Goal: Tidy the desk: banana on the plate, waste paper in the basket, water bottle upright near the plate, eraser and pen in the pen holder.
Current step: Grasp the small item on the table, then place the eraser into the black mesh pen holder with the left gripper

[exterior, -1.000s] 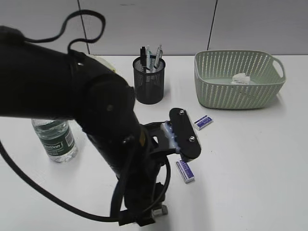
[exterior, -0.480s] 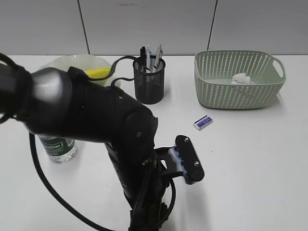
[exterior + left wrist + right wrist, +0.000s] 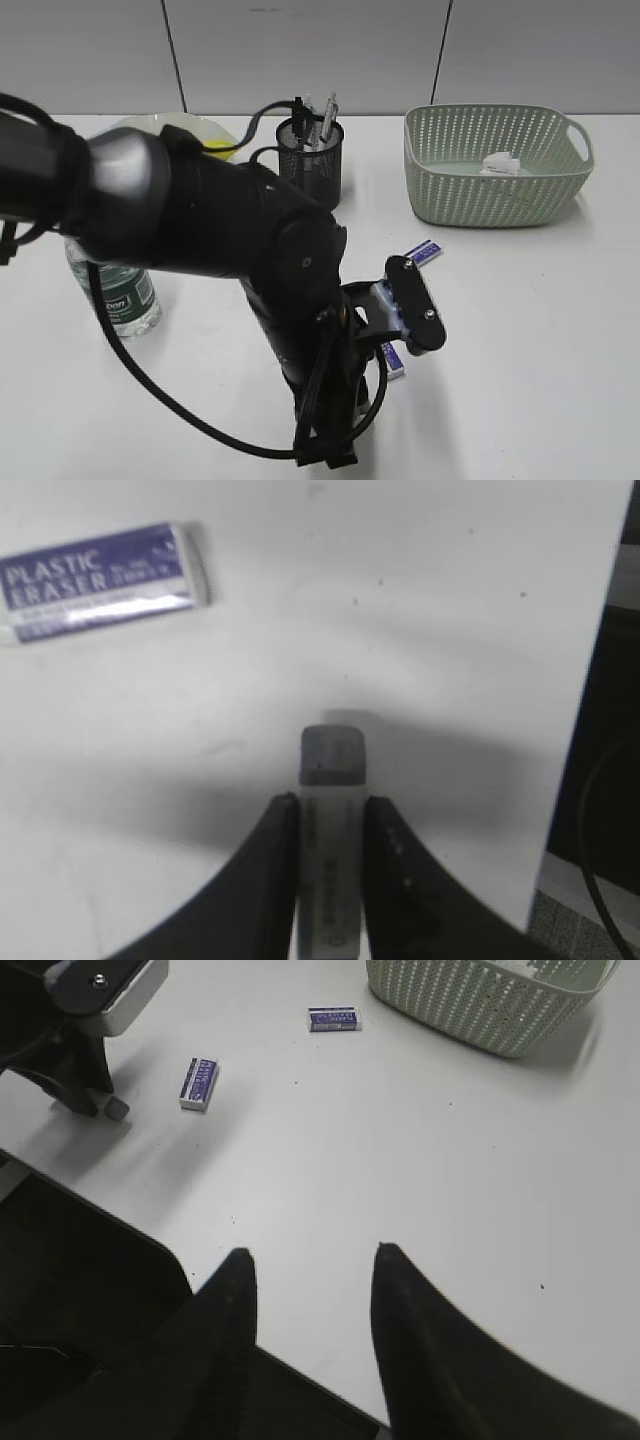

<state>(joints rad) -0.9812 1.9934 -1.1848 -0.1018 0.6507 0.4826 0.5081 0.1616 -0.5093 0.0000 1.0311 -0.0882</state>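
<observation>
Pinching a light, stiff, slick pen (image 3: 333, 760) by its barrel in the left gripper (image 3: 331, 825), clamped shut just above the desk (image 3: 420, 600) near its front edge, swinging farther right than half a second ago, and idling the right gripper (image 3: 310, 1290) with jaws spread apart.

Your count across the desk (image 3: 540, 330)

You have two loose erasers, one (image 3: 423, 254) far and right of the other (image 3: 393, 358); the left gripper (image 3: 333, 810) pinches a pen. You also have one water bottle (image 3: 118, 290), one plate (image 3: 165, 125) with one banana (image 3: 212, 150), one pen holder (image 3: 310, 160), one basket (image 3: 495, 165) with one waste paper (image 3: 500, 164) wad, and two arms.
</observation>
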